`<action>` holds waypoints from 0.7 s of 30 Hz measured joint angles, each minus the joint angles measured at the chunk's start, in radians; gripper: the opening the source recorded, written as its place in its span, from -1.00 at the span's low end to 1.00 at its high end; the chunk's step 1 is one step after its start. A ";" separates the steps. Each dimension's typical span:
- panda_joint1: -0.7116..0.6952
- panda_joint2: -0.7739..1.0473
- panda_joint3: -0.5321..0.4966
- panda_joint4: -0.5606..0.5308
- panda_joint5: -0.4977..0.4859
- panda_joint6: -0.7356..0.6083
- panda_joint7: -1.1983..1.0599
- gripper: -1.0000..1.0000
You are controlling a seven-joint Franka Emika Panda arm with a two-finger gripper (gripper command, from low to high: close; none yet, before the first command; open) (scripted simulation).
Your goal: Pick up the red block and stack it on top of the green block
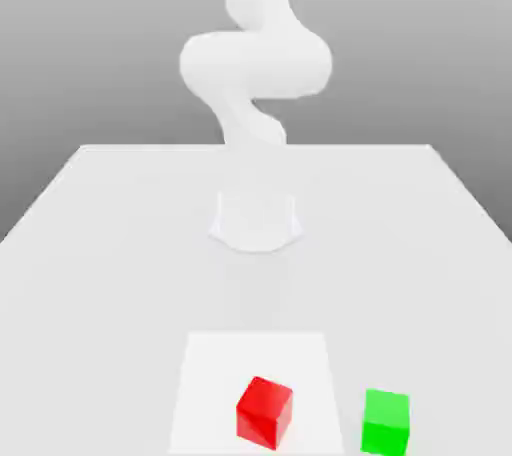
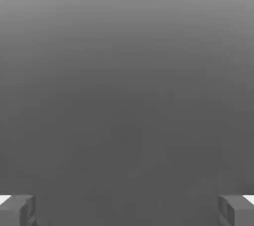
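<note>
The red block (image 1: 264, 412) rests on the white table near its front edge, turned slightly at an angle. The green block (image 1: 386, 422) stands on the table a short way off, toward the exterior view's right, apart from the red one. In the hand view my gripper (image 2: 127, 212) is open: its grey fingertips (image 2: 17, 211) sit far apart with nothing between them and plain grey background beyond. Neither block appears in the hand view.
The white arm (image 1: 255, 64) rises from its round base (image 1: 256, 219) at the middle of the table (image 1: 100, 244) and curves upward out of the picture. A lighter square patch (image 1: 230, 354) on the table lies under the red block.
</note>
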 joint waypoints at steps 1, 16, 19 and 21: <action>-0.011 0.039 0.011 -0.009 -0.006 0.016 0.022 0.00; -0.103 0.588 0.104 -0.129 -0.091 0.234 0.326 0.00; -0.104 0.695 0.106 -0.153 -0.091 0.279 0.374 0.00; -0.103 0.766 0.107 -0.170 -0.083 0.308 0.400 0.00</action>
